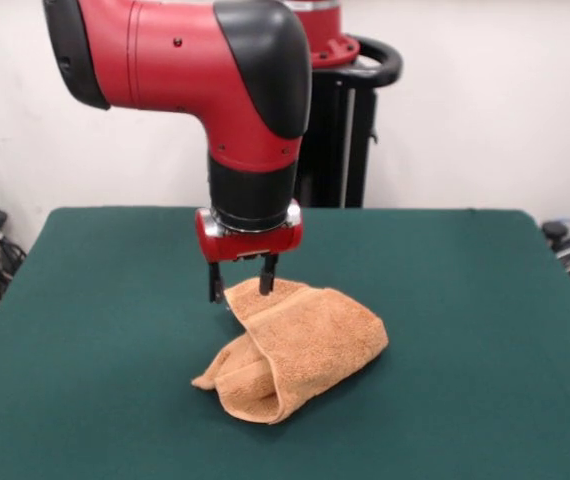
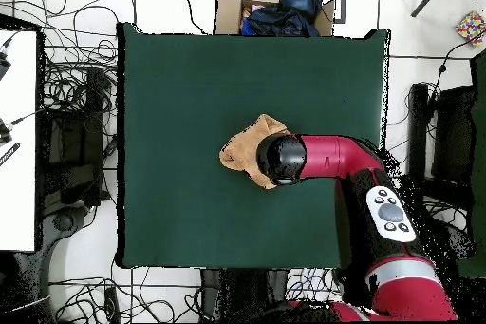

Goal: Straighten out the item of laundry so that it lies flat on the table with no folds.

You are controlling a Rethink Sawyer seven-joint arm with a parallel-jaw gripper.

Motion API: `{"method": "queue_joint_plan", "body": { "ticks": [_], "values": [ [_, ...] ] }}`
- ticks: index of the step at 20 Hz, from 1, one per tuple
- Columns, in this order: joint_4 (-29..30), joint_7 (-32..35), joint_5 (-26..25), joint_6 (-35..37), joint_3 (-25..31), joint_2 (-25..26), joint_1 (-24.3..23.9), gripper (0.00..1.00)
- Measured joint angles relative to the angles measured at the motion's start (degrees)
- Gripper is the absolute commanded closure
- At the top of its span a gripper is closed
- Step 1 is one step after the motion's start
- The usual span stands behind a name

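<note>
1. The towel [image 1: 295, 350] lies bunched near the middle of the table [image 1: 485, 300], well away from all four edges. It is folded over itself in several layers, with a thick rolled lip toward the camera-side edge in the front view.
2. The gripper [image 1: 241, 280] stands over the towel's pedestal-side top edge. Its two fingers are parted, both held above the cloth and not touching it; no cloth is pinched.
3. Progress, as I judge it: little. No part looks spread flat, so every fold remains to be opened.
4. Around the table lie cables [image 2: 66, 130] and a cardboard box [image 2: 275, 11].
</note>
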Motion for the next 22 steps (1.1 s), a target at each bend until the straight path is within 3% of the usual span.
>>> {"method": "queue_joint_plan", "body": {
  "ticks": [22],
  "values": [
    [0.18,0.00,0.00,0.00,-0.01,-0.82,1.58,0.00]
  ]
}}
